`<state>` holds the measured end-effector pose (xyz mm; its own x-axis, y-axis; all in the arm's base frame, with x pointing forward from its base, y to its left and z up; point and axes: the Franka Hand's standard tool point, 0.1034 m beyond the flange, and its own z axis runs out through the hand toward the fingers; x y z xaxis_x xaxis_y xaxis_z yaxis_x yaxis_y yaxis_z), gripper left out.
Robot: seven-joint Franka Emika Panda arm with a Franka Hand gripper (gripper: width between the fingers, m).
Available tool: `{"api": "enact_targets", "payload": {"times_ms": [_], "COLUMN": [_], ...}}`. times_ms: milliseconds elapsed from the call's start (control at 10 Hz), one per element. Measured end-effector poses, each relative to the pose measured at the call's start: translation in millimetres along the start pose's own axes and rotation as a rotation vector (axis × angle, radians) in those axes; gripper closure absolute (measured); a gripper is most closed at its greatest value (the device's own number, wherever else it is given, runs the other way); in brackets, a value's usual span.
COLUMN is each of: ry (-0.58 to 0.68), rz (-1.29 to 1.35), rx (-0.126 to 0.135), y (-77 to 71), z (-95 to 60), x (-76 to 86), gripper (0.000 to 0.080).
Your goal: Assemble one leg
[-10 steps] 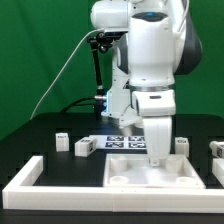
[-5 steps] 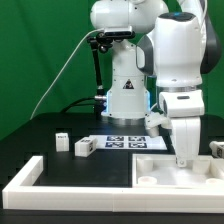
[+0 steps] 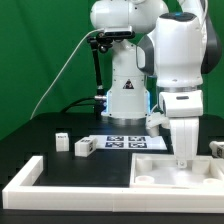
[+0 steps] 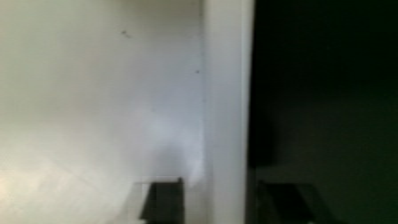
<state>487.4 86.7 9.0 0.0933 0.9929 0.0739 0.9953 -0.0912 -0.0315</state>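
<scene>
— So, the leg (image 3: 84,147): where, and pointing which way?
— It lies on the black worktop (image 3: 70,165), untouched, to the exterior view's left of the marker board (image 3: 125,142) and well apart from the hand (image 3: 183,160). Squat white block, with a face carrying dark tag marks turned toward the camera. Long axis: too small to call. A second leg (image 3: 62,141) sits near it, further to the exterior view's left.
— Any writing?
— Black-and-white square tags on the marker board and on the leg faces. Patterns only, too small to read.
— And the hand?
— It points straight down at the tray (image 3: 160,166), at the wall on its far side. In the wrist view the two dark fingers (image 4: 164,200) sit one on each side of that raised wall: white tray floor by one, dark worktop by the other. The gap between them is narrow. The picture is blurred, so I cannot tell whether they pinch the wall or only straddle it.
— Anything else?
— A long white L-shaped border bar (image 3: 25,175) runs along the near edge and up the exterior view's left. The tray lies inside it.
</scene>
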Motion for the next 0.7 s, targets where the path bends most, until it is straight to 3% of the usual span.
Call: {"api": "enact_targets", "payload": {"times_ms": [100, 200, 300, 400, 700], "ry": [0.0, 0.0, 0.0, 0.0, 0.0], "rz": [0.0, 0.0, 0.0, 0.001, 0.001], "rx": [0.0, 0.0, 0.0, 0.0, 0.0], "y": [0.0, 0.0, 0.0, 0.1, 0.1], "z": [0.0, 0.0, 0.0, 0.0, 0.0], "x": [-0.1, -0.2, -0.2, -0.2, -0.3], "gripper": [0.0485, 0.0302, 0.0302, 0.0184, 0.0151]}}
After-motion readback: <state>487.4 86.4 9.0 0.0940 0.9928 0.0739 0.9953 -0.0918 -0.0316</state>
